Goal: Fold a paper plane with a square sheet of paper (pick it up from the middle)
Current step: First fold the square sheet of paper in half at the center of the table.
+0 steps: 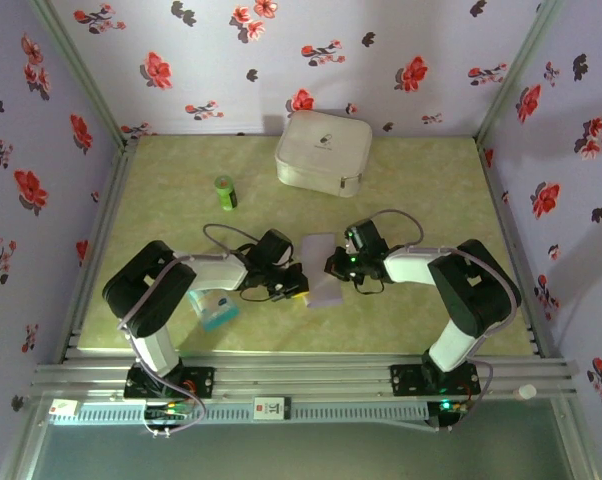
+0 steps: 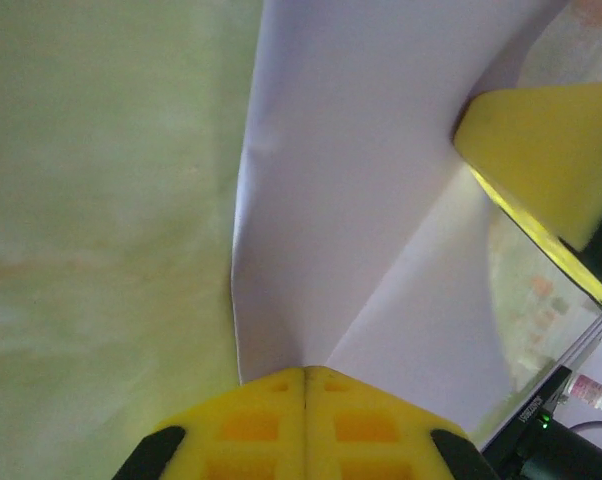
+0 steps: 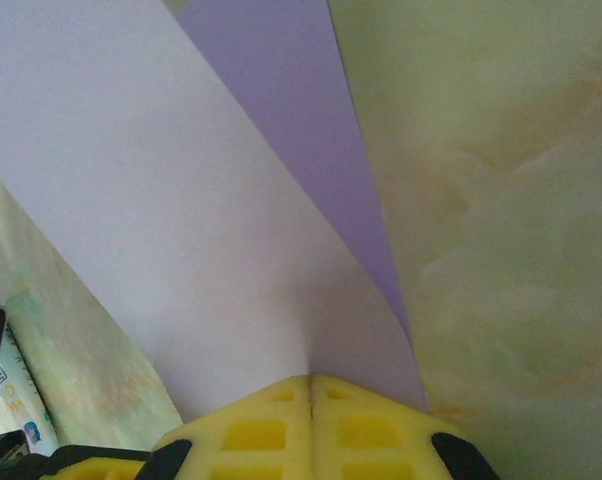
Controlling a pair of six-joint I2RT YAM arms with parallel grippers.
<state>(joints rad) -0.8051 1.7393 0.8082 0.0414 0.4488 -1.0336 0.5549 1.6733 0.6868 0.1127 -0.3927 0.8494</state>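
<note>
1. Currently, the left gripper point(image 2: 304, 376) has its jaws fully closed; the two yellow pads meet along a centre seam with no gap.
2. The sheet point(image 1: 319, 262) is pinched at that seam. Its edge enters between the left jaws and the paper spreads away ahead of them, with a crease line running outward from the tips.
3. The right gripper point(image 3: 311, 382) also has its jaws fully closed, clamped on the opposite edge of the sheet.
4. Ahead of the right jaws the sheet shows a pale surface, with a darker lavender strip just to its right.
5. Seen from above, the sheet sits between the two sets of jaws, which face each other across it. Whether its middle rests on the table point(image 1: 421, 200) cannot be told.
6. In the left wrist view, a yellow finger point(image 2: 546, 150) of the right gripper stands ahead and to the right of the left jaws, at the far side of the sheet.
7. The packet point(image 1: 213, 311) lies behind the left jaws, beside that arm.
8. The bottle point(image 1: 226, 192) and the case point(image 1: 323, 152) lie beyond both jaws, well apart from the sheet.
</note>
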